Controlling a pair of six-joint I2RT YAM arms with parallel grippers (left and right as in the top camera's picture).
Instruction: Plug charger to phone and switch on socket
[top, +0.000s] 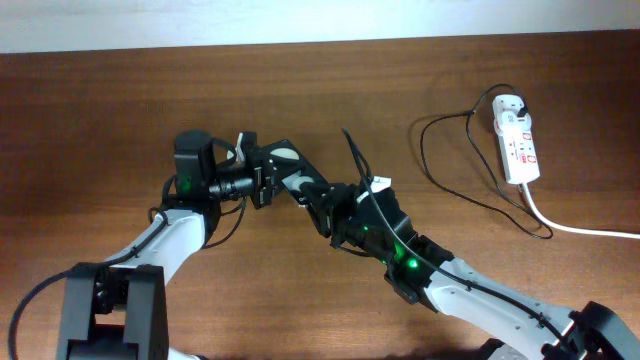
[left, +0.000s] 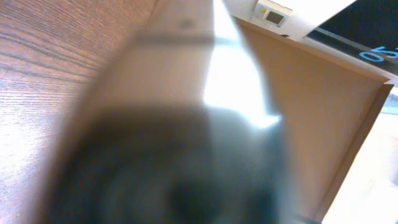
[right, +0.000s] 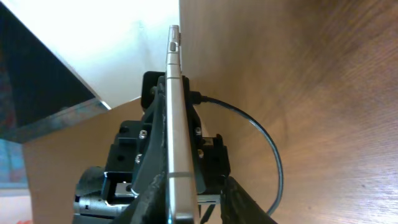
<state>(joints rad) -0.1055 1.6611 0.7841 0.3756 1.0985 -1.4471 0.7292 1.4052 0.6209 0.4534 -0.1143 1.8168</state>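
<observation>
My right gripper has its jaws on either side of the phone, which shows edge-on as a thin silver strip held above the table; in the overhead view the phone lies between my two grippers. My left gripper is right at the phone's far side. The charger cable lies on the table, away from the phone. The cable loops beside the white socket strip at the far right. The left wrist view is partly a dark blur.
The strip's thick white cord runs off the right edge. Slack black cable lies between the strip and my right arm. A thin black strand sticks out past the right gripper. The table's far edge meets a white wall.
</observation>
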